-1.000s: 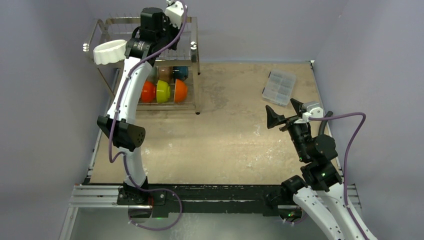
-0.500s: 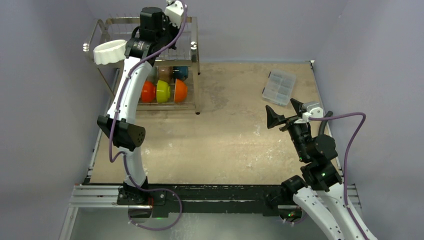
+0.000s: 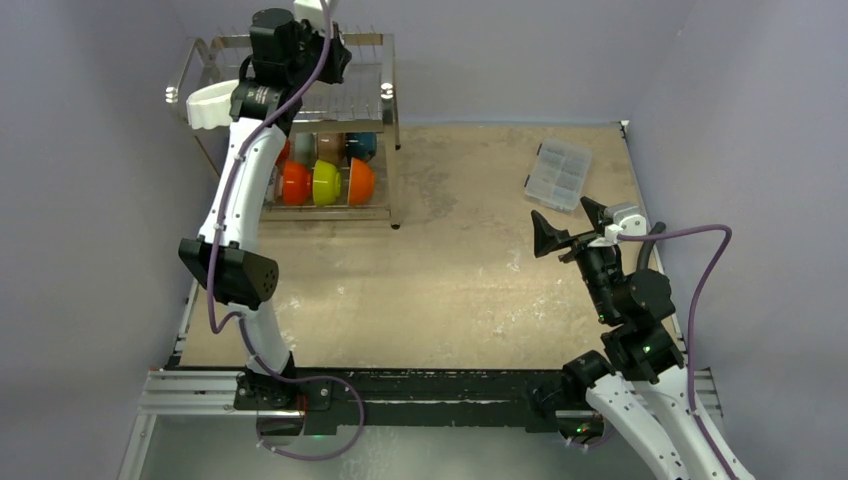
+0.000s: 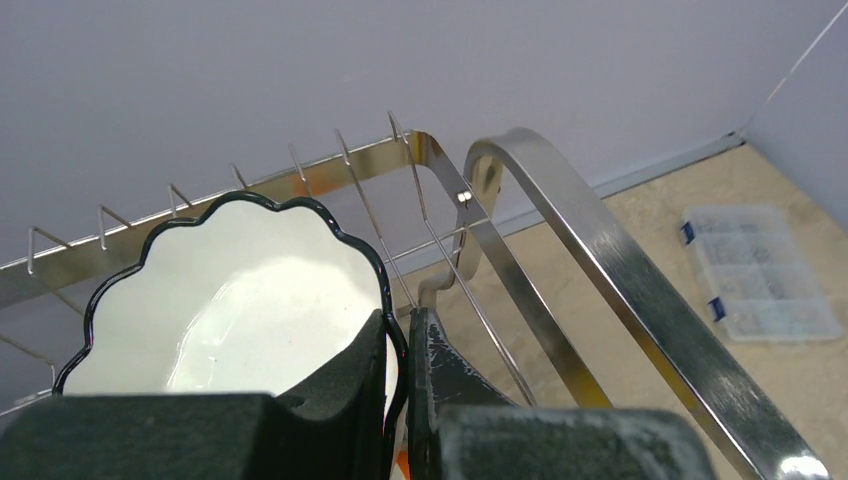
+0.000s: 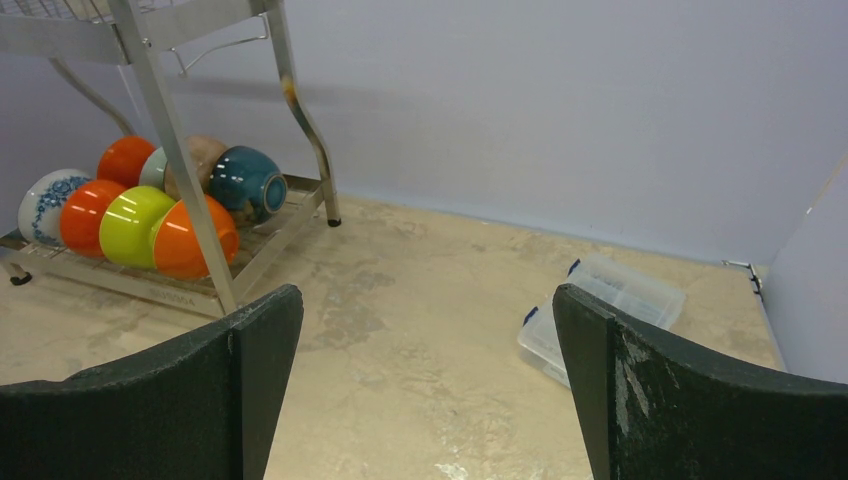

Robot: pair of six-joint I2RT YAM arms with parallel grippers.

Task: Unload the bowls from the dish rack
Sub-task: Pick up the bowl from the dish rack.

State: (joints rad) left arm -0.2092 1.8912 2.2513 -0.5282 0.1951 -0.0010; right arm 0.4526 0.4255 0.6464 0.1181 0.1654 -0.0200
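Note:
My left gripper [image 4: 400, 325] is shut on the black-edged rim of a white scalloped bowl [image 4: 230, 300]. It holds the bowl near the right end of the dish rack's [image 3: 390, 100] upper tier, where my arm partly hides the bowl [image 3: 203, 104]. On the lower tier lie an orange bowl [image 3: 296, 183], a yellow-green bowl [image 3: 326, 183], another orange bowl [image 3: 361, 180] and a teal bowl [image 3: 362, 146]. The right wrist view also shows a blue-patterned bowl [image 5: 45, 205] and a tan bowl [image 5: 205, 150]. My right gripper [image 3: 570, 228] is open and empty above the table's right side.
A clear plastic compartment box [image 3: 558, 174] lies on the table at the far right, also in the right wrist view [image 5: 610, 310]. The rack's steel frame bar [image 4: 600, 270] and prongs stand close around the left gripper. Grey walls enclose the table.
My left arm has risen a little and turned its gripper with the white bowl in its grip; the bowl is now partly behind the arm. The right arm has not moved.

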